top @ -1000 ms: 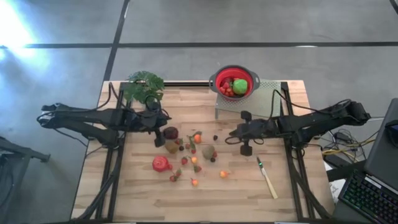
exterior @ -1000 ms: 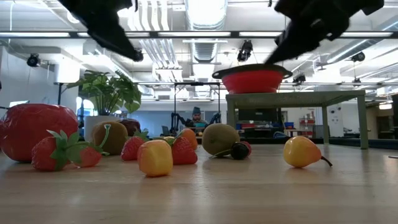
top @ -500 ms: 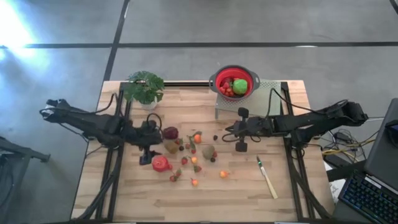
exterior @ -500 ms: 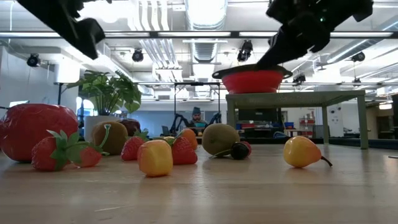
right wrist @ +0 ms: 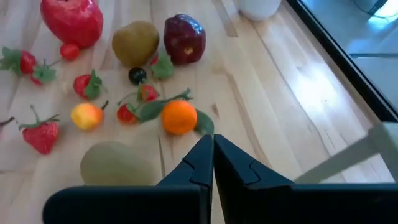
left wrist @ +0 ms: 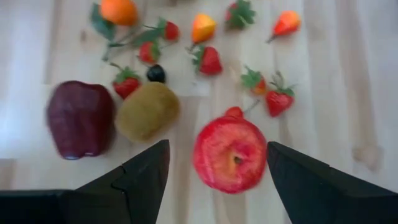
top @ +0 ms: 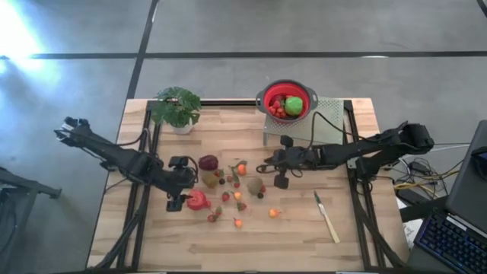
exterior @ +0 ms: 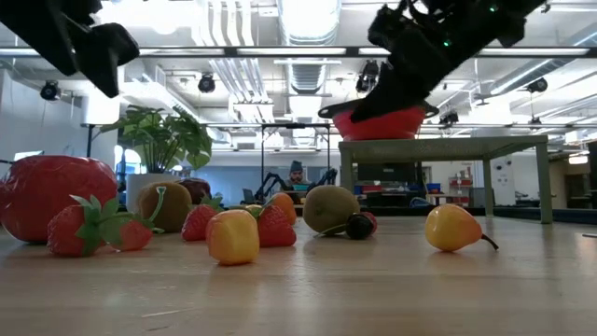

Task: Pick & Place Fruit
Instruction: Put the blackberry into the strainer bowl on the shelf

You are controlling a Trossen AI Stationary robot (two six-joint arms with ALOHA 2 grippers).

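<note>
On the wooden table [top: 190, 236], mid-board, the fruit [top: 232, 186] lies scattered in a loose cluster. Largest piece: a magenta-red apple [left wrist: 228, 154] at the cluster's left edge. Far of it sit a dark red apple [left wrist: 79, 119] and a brown kiwi [left wrist: 147, 111], side by side and touching or nearly so. An orange [right wrist: 179, 117] with green leaves lies near the cluster's middle, small strawberries [left wrist: 211, 60] and a black berry [left wrist: 156, 73] around it. A second kiwi [exterior: 331, 207] rests toward the right side of the cluster; a yellow-red pear [exterior: 454, 228] lies apart, nearer the front edge.

Left gripper [left wrist: 217, 165]: above the magenta-red apple, fingers [left wrist: 146, 171] spread apart with the apple showing between them, nothing held. In the low view it hangs clear of the table.

Right gripper [right wrist: 212, 155]: fingers pressed together, empty, raised over the right side of the cluster, near the orange and the second kiwi.

Far right: a red colander [top: 287, 100] on a grey stand [top: 329, 114], holding a green fruit and some red ones. A potted plant [top: 176, 108] stands at the far left edge. A pale-handled knife [top: 328, 218] lies near the right front, well apart from the fruit.
</note>
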